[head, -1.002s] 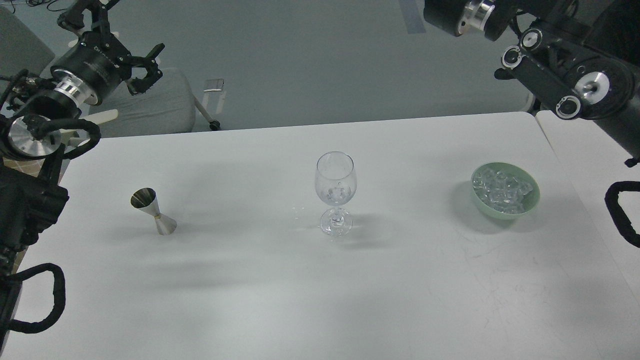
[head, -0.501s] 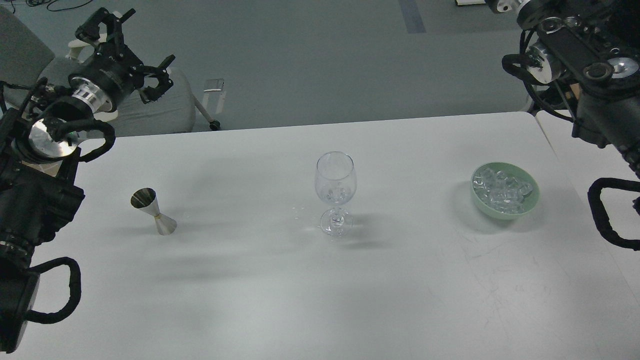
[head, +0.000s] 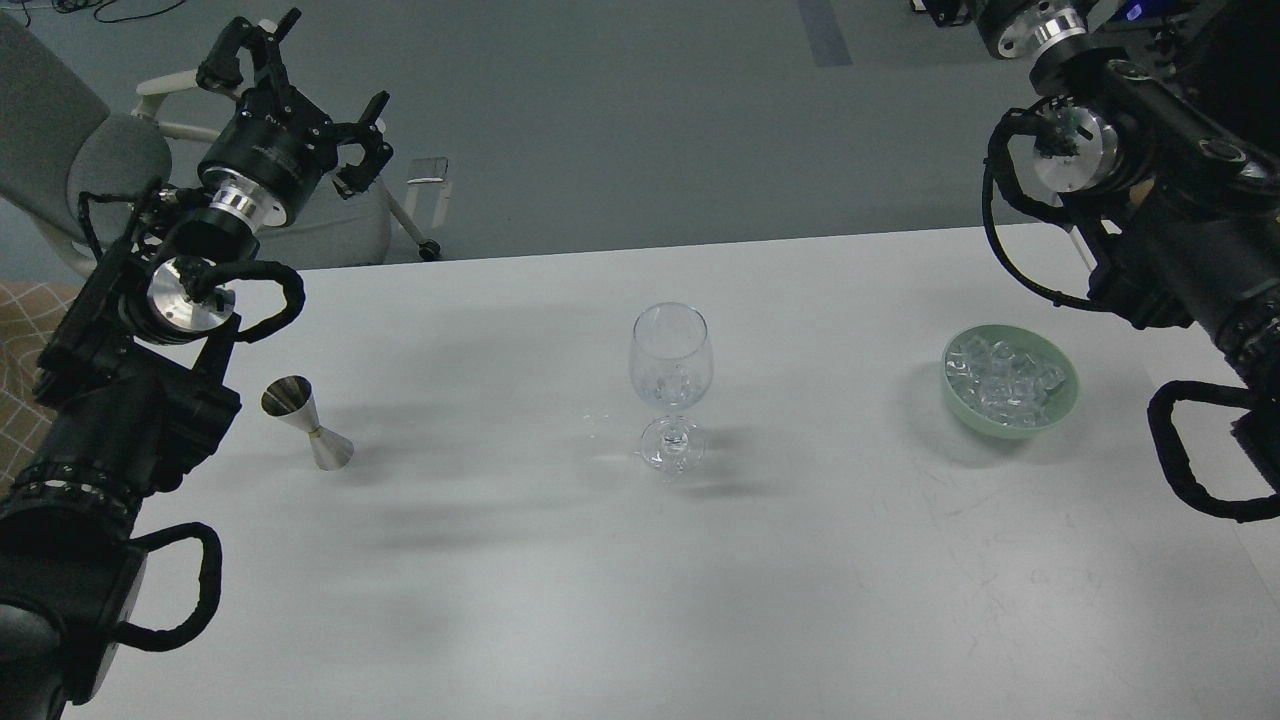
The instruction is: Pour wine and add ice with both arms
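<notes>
Left gripper [head: 300, 110] fingers stood spread, holding nothing; right gripper out of view. Approach measuring cup [head: 305, 424] vertically, avoiding wine glass [head: 671, 380].

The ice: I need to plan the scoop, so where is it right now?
In the head view the ice sits in the green bowl on the table's right side, right of the wine glass.

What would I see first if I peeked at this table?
You'd likely spot the wine glass first, standing upright in the middle of the white table. To its right sits a green bowl full of clear ice, and to its left a small metal jigger. Big black arms come in from both sides; the left gripper hangs open beyond the table's far edge.
</notes>
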You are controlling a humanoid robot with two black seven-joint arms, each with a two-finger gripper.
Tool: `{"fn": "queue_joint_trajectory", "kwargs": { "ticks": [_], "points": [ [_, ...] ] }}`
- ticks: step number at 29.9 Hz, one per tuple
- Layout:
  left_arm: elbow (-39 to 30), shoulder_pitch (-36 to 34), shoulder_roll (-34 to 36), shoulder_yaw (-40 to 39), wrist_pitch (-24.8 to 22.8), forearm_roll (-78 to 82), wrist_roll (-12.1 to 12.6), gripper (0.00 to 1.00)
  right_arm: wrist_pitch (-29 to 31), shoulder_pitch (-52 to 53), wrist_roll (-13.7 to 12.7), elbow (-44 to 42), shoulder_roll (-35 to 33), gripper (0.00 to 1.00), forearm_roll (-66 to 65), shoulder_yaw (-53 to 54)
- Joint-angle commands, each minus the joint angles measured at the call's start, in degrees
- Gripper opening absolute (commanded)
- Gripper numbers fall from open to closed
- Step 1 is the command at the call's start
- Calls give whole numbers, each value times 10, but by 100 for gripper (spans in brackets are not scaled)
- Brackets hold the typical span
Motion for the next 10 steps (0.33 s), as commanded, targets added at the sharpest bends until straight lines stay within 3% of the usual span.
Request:
{"fn": "queue_joint_trajectory", "kwargs": {
  "ticks": [1,10],
  "points": [
    [3,0,-6,-1,0,-13,0,98,22,-15,3,1,12,100,15,47],
    [8,-1,-19,-3,0,-24,-6,98,33,-61,6,3,44,100,14,58]
  ]
}}
